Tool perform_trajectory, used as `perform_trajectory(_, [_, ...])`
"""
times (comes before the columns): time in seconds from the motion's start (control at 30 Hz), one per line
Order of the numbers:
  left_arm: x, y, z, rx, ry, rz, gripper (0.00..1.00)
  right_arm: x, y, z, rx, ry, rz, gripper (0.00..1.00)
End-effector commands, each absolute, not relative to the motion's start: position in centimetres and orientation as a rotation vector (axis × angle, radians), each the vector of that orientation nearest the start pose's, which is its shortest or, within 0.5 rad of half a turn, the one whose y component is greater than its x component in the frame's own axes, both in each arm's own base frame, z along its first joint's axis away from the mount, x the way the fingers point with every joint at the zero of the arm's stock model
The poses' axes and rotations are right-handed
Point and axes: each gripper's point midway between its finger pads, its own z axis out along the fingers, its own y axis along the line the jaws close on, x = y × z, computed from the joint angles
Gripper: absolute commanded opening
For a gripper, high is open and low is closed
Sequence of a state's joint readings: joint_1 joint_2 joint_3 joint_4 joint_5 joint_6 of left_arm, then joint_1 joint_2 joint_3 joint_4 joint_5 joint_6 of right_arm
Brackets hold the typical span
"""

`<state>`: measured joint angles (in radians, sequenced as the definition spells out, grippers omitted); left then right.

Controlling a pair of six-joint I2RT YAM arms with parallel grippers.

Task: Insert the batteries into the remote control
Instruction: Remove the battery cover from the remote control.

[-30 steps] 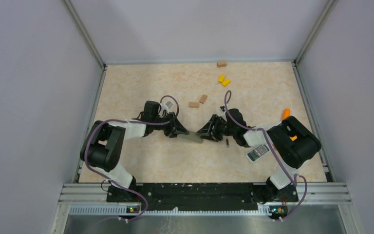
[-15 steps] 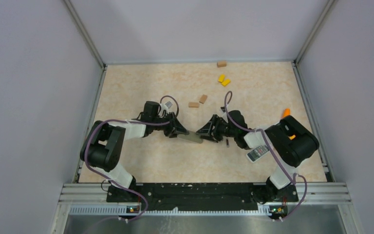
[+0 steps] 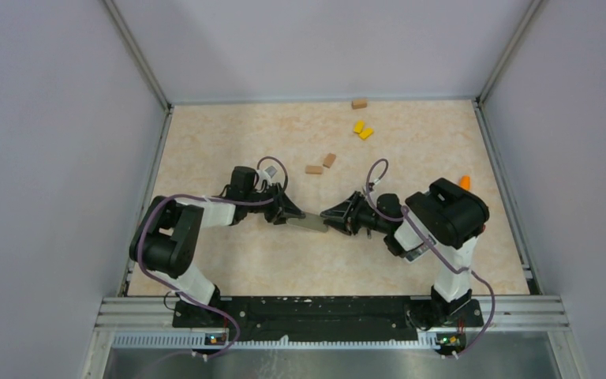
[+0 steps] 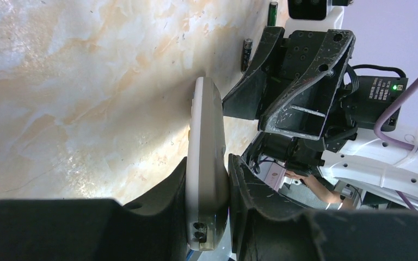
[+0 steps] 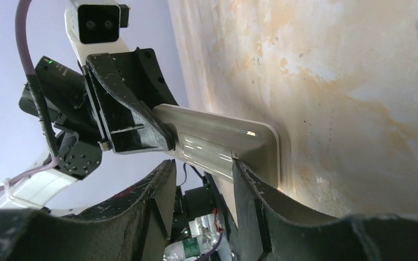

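A beige-grey remote [image 3: 308, 223] lies on edge on the table between the two grippers. My left gripper [image 3: 286, 213] is shut on its left end; in the left wrist view the remote [image 4: 206, 136] is clamped between both fingers, gripper [image 4: 208, 163]. My right gripper [image 3: 334, 215] is open at the remote's right end. In the right wrist view the remote's back [image 5: 223, 142] with its battery cover faces that gripper [image 5: 202, 166], and one fingertip [image 5: 242, 171] touches the cover's edge. Two dark batteries [image 4: 246, 53] [image 4: 272, 11] lie on the table in front of the right gripper; the top view shows one.
Two brown blocks [image 3: 313, 169] [image 3: 329, 159] lie behind the grippers. Two yellow blocks [image 3: 362, 129] and another brown block [image 3: 359, 103] lie near the back wall. A second white remote [image 3: 417, 253] is mostly under the right arm. An orange object [image 3: 464, 182] lies at the right.
The right arm has swung its elbow to the left, over the second remote. Its gripper has rolled and stayed at the remote's end. The left gripper still holds the remote.
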<state>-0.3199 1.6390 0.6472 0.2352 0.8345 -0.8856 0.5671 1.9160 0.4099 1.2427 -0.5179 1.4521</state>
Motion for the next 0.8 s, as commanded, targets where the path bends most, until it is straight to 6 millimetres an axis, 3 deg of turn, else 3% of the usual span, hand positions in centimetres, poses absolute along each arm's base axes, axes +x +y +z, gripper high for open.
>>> perform_trajectory(0.0, [24.8, -25.6, 5.6, -0.218, 2.609, -1.480, 0.00, 23.2, 33.5, 13.2, 0.283, 1.979, 2.073, 0.43])
perform_trajectory(0.27, [25.1, -25.1, 5.8, -0.186, 2.631, -1.391, 0.00, 23.6, 33.3, 15.9, 0.193, 1.876, 2.050, 0.42])
perform_trajectory(0.5, [24.9, -25.0, 5.6, -0.193, 2.639, -1.390, 0.00, 24.2, 32.7, 16.7, 0.181, 1.807, 1.976, 0.41])
perform_trajectory(0.77, [25.0, -24.9, 6.1, -0.168, 2.636, -1.376, 0.00, 25.8, 32.0, 14.2, 0.218, 1.906, 1.789, 0.41])
